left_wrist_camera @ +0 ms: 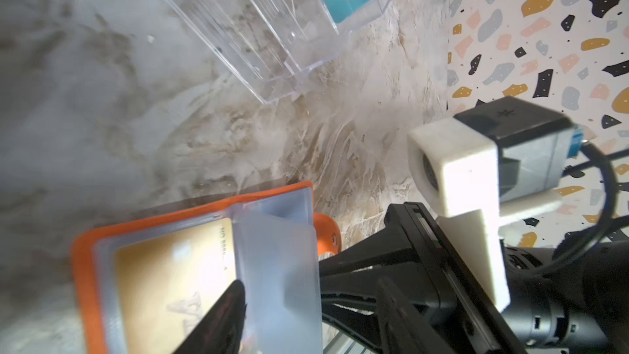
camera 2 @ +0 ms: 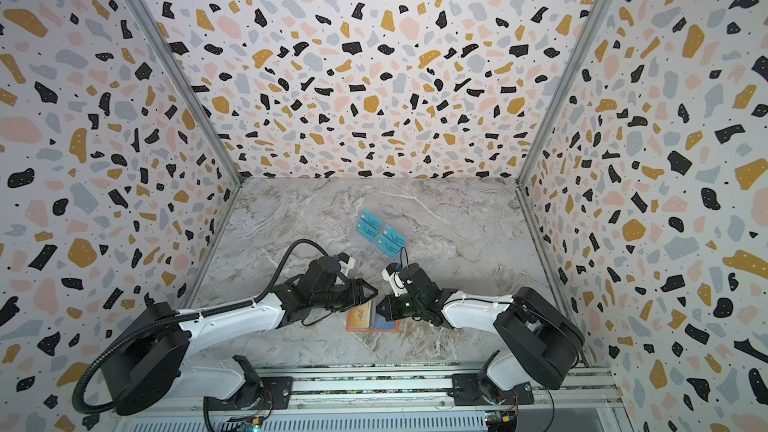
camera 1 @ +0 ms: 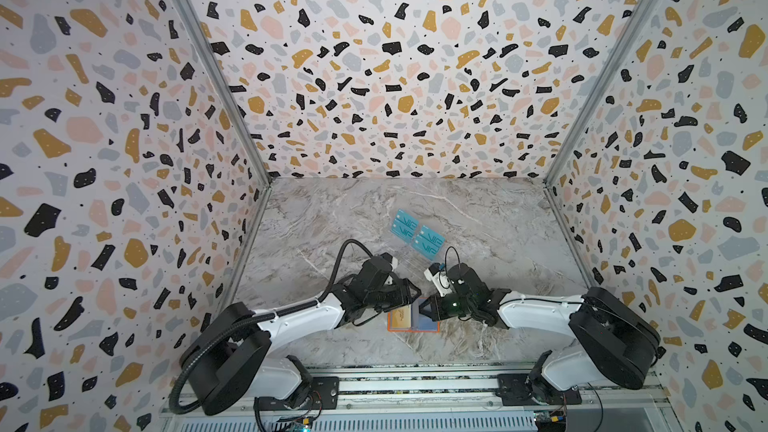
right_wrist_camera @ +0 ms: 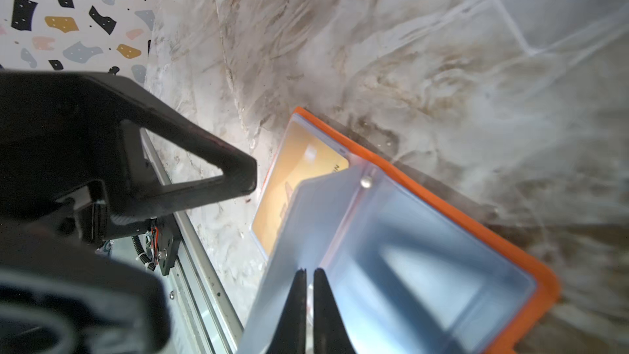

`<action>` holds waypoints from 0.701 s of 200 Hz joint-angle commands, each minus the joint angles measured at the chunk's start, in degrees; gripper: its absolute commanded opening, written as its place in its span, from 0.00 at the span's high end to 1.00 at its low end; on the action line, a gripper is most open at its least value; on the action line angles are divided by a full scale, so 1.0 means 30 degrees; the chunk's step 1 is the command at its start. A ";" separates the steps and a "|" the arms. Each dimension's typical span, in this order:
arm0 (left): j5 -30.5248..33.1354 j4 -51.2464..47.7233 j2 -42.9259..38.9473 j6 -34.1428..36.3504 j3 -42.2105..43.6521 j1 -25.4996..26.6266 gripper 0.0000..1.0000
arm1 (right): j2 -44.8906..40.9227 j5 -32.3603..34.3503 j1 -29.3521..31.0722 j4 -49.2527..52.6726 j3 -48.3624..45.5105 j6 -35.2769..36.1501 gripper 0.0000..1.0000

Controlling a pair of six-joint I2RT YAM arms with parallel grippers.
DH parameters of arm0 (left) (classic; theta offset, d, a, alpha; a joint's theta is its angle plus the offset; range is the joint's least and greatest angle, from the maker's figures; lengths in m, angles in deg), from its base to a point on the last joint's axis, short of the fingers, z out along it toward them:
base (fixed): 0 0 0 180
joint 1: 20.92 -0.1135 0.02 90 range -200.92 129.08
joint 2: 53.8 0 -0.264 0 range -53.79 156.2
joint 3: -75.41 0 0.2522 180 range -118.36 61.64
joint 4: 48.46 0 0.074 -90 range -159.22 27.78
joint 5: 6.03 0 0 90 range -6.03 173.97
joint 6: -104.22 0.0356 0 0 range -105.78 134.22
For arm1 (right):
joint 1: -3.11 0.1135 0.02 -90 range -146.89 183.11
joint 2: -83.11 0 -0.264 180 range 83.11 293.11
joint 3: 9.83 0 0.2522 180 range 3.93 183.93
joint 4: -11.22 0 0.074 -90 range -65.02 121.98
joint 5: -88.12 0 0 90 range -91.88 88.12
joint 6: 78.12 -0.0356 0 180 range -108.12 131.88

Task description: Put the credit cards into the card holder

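Note:
The orange card holder (camera 1: pixel 411 330) (camera 2: pixel 347 322) lies open on the marble near the front. A gold credit card (camera 1: pixel 401 317) (left_wrist_camera: pixel 170 274) (right_wrist_camera: pixel 299 165) sits in a clear sleeve on its left side. My left gripper (camera 1: pixel 411 297) (left_wrist_camera: pixel 311 287) hangs open just over that card, holding nothing. My right gripper (camera 1: pixel 424 309) (right_wrist_camera: pixel 309 272) is shut on the edge of a clear sleeve page (right_wrist_camera: pixel 316 219), which it holds lifted off the holder. Several teal VIP credit cards (camera 1: pixel 417 232) (camera 2: pixel 381 232) stand farther back.
The teal cards rest in a transparent acrylic tiered stand (camera 1: pixel 405 257) (left_wrist_camera: pixel 258 28) just behind both grippers. Terrazzo-patterned walls (camera 1: pixel 124 160) close in the left, right and back. A metal rail (camera 1: pixel 415 384) runs along the front edge.

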 commanded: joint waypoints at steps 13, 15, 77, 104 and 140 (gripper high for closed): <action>0.1162 -0.2366 -0.1528 0.0873 0.0384 -0.1188 0.44 | 0.0899 -0.0775 0.0430 -0.0609 0.1053 0.0388 0.89; 0.1169 -0.2423 -0.1621 0.0902 0.0425 -0.1262 0.44 | 0.0931 -0.0787 0.0436 -0.0621 0.1087 0.0388 0.90; -0.0096 -0.2672 -0.2134 0.1751 0.1016 -0.1593 0.61 | 0.2811 -0.0902 0.0980 -0.1723 0.1677 -0.0006 0.89; -0.0470 -0.1619 -0.1498 0.1529 0.1740 -0.1450 0.63 | 0.3466 -0.0938 0.1081 -0.2541 0.1703 -0.0452 0.89; -0.0539 -0.0412 -0.0710 0.1282 0.2118 -0.1326 0.63 | 0.2865 -0.0683 0.1068 -0.2021 0.2132 -0.0417 0.90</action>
